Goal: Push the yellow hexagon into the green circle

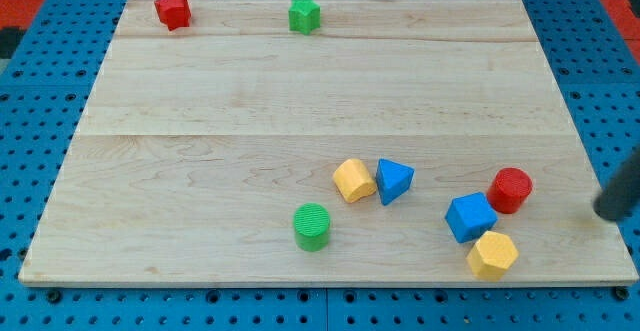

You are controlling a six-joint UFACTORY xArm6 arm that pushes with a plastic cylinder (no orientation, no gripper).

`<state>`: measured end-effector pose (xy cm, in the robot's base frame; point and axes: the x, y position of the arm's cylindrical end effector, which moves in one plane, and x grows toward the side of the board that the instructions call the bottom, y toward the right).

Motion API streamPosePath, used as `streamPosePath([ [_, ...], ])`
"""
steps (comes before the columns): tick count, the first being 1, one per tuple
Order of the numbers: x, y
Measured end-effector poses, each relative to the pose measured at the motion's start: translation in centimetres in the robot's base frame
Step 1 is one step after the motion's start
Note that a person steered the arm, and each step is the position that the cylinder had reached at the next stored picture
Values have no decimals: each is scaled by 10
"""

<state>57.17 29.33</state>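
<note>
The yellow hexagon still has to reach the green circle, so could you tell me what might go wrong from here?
1. The yellow hexagon touches the blue cube, which sits beside the red cylinder; a push could drag them along.
2. The hexagon lies near the board's bottom edge, so a skewed push might slide it off.
3. My tip is to the view's right; another yellow block and a blue triangle sit just above the green circle and could be bumped.

Red point(511, 190), blue point(470, 217), green point(304, 15) blocks
</note>
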Motion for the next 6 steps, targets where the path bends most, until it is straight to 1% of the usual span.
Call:
streamPosePath([
  [1,27,-80],
  [2,29,-154],
  [3,46,-150],
  [4,47,-145],
  [5,37,-257],
  [6,5,-245],
])
